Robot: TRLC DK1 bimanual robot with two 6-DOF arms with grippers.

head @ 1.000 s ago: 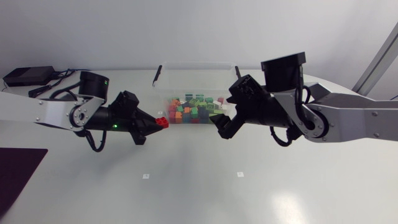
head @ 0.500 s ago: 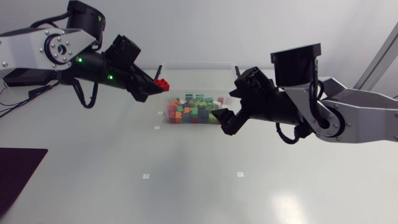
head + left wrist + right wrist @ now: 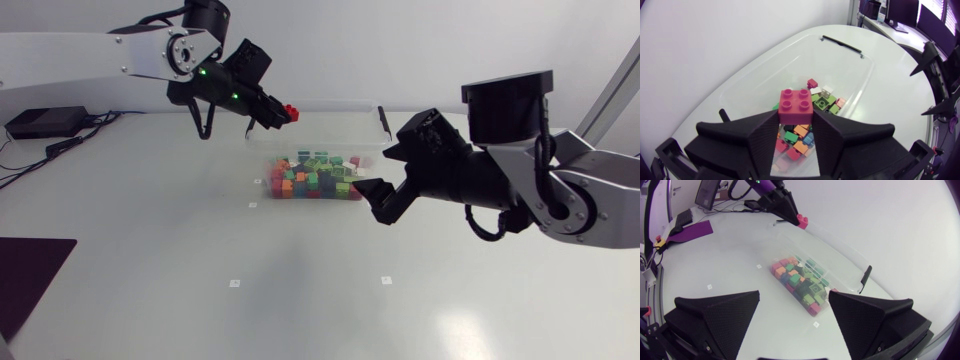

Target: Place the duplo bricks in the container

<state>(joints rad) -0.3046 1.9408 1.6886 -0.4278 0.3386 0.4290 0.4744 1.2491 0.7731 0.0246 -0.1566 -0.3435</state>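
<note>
Clear container (image 3: 330,132) holds many mixed-colour duplo bricks (image 3: 310,179).

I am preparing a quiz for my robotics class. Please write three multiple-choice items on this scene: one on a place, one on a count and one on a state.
1. Where is the red plastic duplo brick?
A. held in the left tool, higher than the clear plastic container
B. inside that container
C. lying loose outside it

2. How many studs show on its top?
A. two
B. four
C. eight

3. How is the right tool?
A. open and empty
B. shut on a green brick
C. shut on the container's rim

Answers: A, the left wrist view shows it clamped from two sides. B, there are two rows of two. A, its fingers stand apart and grip nothing.
</note>
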